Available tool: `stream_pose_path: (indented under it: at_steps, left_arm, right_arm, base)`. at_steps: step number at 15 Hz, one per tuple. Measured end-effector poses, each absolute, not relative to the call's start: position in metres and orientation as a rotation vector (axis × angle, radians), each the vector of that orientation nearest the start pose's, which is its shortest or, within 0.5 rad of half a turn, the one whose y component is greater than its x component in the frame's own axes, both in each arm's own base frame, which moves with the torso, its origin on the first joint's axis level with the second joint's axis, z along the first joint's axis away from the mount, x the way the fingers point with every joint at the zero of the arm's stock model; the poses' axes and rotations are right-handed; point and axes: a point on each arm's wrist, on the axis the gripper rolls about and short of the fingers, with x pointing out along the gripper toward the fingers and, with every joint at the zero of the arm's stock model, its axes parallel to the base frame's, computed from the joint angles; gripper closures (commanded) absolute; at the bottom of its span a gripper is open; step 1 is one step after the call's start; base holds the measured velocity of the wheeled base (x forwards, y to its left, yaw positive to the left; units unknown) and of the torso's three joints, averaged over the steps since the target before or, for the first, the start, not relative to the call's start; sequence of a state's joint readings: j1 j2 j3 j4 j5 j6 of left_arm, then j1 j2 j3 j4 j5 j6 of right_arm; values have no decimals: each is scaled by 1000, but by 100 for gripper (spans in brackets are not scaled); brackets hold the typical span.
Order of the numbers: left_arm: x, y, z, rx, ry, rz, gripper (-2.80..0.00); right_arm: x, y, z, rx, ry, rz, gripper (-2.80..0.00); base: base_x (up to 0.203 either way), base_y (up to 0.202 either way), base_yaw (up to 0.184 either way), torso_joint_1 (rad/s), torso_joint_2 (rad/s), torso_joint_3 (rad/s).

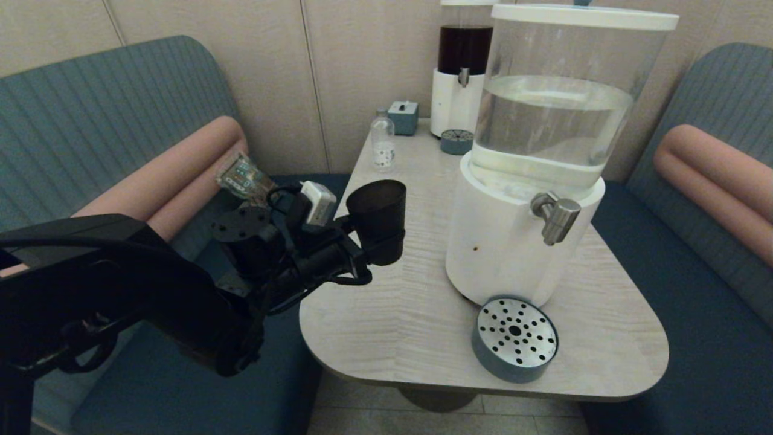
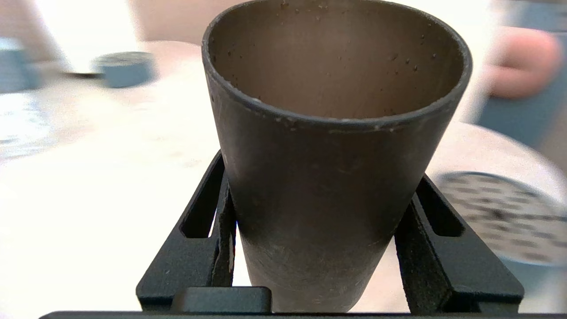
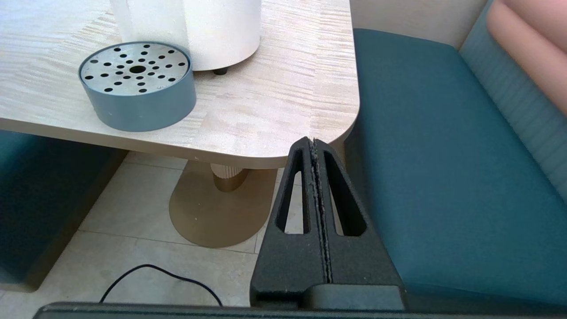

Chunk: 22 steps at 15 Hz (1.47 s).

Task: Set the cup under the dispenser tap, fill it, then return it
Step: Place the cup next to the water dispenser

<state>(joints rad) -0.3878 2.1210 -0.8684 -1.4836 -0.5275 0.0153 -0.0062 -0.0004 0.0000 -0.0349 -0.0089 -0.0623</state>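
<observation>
My left gripper (image 1: 381,246) is shut on the lower part of the dark tapered cup (image 1: 377,209), holding it upright over the table's left edge. In the left wrist view the cup (image 2: 328,186) fills the space between the black fingers (image 2: 208,212) of the left gripper (image 2: 321,170), and the inner wall that shows has water droplets on it. The steel dispenser tap (image 1: 556,216) juts from the big white-based dispenser (image 1: 501,248), well right of the cup. Below the tap lies the round perforated drip tray (image 1: 514,344). My right gripper (image 3: 313,142) is shut on nothing, low beside the table's near right corner.
A small clear bottle (image 1: 382,142), a blue box (image 1: 403,117), and a dark-liquid dispenser (image 1: 462,72) with its own drip tray (image 1: 456,141) stand at the back of the table (image 1: 398,314). Blue benches flank the table. A cable (image 3: 155,272) lies on the floor.
</observation>
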Motion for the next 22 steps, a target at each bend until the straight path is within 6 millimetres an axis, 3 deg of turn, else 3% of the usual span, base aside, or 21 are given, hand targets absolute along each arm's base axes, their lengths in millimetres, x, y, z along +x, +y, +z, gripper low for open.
stream_pose_path:
  at_steps: [4, 11, 15, 19, 20, 22]
  left_arm:
    - [381, -135, 132, 46, -296, -827, 0]
    - [439, -108, 82, 59, -275, -735, 0]
    - [450, -101, 53, 53, -228, -718, 0]
    - [453, -101, 42, 49, -207, -718, 0]
    - [453, -101, 41, 49, -204, -718, -280]
    - [453, -101, 39, 49, -202, -717, -280]
  right_arm:
    - [-23, 0, 79, -62, -35, -16, 0]
    - [-23, 0, 79, -62, -35, -16, 0]
    - [-23, 0, 79, -62, -34, -16, 0]
    - [-23, 0, 79, -62, -34, -16, 0]
    - [-23, 0, 79, -62, -34, -16, 0]
    - [-23, 0, 79, -62, -34, -16, 0]
  base:
    - [0, 0, 0, 0, 0, 0]
    - [0, 0, 0, 0, 0, 0]
    - [0, 0, 0, 0, 0, 0]
    - [0, 0, 0, 0, 0, 0]
    - [0, 0, 0, 0, 0, 0]
    - [0, 0, 0, 0, 0, 0]
